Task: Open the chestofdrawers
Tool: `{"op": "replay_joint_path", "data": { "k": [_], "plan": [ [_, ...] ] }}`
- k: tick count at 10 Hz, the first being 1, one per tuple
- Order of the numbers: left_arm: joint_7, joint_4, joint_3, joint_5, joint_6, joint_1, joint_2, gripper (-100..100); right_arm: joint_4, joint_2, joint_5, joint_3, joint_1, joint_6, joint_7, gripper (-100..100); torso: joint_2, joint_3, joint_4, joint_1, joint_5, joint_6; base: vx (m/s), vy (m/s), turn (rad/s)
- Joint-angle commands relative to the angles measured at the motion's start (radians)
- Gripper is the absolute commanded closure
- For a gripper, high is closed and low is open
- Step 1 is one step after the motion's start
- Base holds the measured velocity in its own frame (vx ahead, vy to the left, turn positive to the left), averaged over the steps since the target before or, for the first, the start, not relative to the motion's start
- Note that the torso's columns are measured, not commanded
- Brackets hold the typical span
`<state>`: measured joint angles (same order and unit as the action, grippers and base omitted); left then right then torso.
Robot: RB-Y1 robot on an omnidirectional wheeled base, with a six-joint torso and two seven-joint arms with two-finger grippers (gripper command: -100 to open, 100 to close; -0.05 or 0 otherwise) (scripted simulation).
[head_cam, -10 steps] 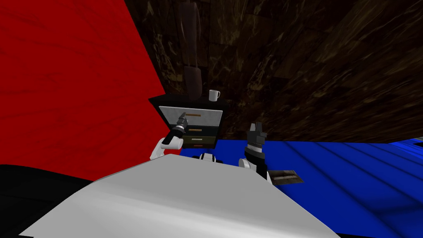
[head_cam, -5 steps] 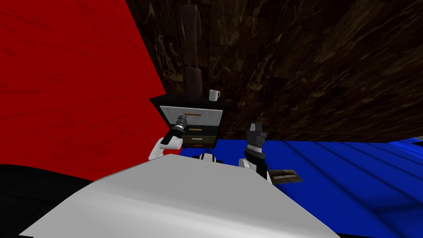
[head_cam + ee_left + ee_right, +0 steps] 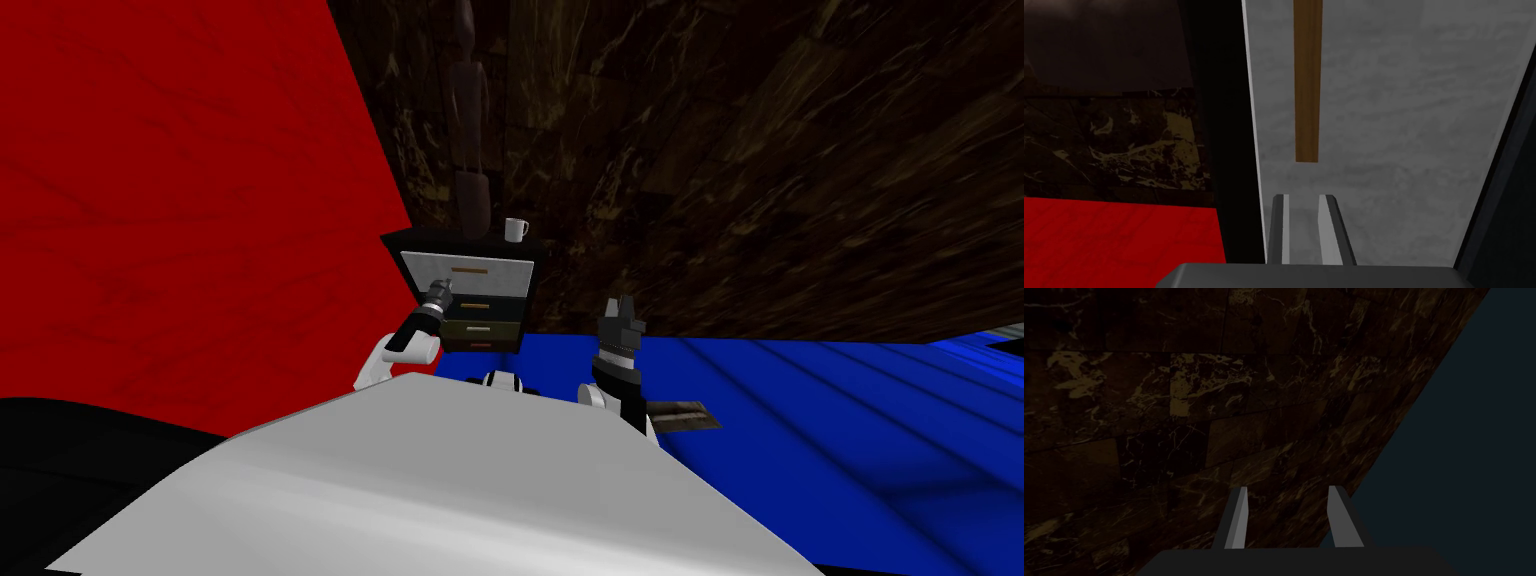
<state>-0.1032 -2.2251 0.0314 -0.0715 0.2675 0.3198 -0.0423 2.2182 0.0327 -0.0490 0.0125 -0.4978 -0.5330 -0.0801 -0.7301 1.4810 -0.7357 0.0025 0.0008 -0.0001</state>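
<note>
Standing against the dark marbled wall, just beside the red wall, the black chest of drawers carries a white mug on its top, and the blue floor spreads out in front of it. Seen from the head, the left claw sits at the lower left corner of the grey top drawer front, with darker drawers stacked below it. The left wrist view adds the close detail: this claw's two fingers stand narrow, close together with nothing gripped between them, in front of the grey drawer front near its edge, and the brown bar handle lies just beyond their tips, in line with them. The right claw is raised well apart from the chest, off to its right, and its own wrist view shows its fingers spread wider, holding nothing.
</note>
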Motion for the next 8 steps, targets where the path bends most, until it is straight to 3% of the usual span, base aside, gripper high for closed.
{"op": "replay_joint_path", "data": {
  "k": [1, 3, 5, 8],
  "plan": [
    [-0.001, -0.004, 0.001, 0.000, 0.005, -0.001, -0.061, -100, 0.000, 0.000, 0.000, 0.000, 0.000, 0.000, 0.000, 0, -0.002, -0.001, 0.000, -0.001, 0.000, 0.000, 0.036, 0.004, -0.003],
    [-0.001, -0.012, 0.002, 0.000, 0.014, -0.001, -0.095, -100, 0.000, 0.000, 0.000, 0.000, 0.000, 0.000, 0.000, 0, -0.007, -0.004, -0.002, -0.002, -0.001, 0.000, 0.053, 0.012, -0.006],
    [-0.003, -0.029, 0.006, 0.000, 0.041, -0.002, -0.101, -100, 0.000, 0.000, 0.000, 0.000, 0.000, 0.000, 0.000, 0, -0.005, -0.003, -0.002, -0.002, -0.001, 0.000, 0.153, 0.026, -0.023],
    [-0.004, -0.042, 0.009, 0.000, 0.062, -0.003, -0.033, -100, 0.000, 0.000, 0.000, 0.000, 0.000, 0.000, 0.000, 0, -0.009, -0.005, -0.002, -0.004, -0.001, 0.000, 0.136, 0.007, -0.011]
  ]
}}
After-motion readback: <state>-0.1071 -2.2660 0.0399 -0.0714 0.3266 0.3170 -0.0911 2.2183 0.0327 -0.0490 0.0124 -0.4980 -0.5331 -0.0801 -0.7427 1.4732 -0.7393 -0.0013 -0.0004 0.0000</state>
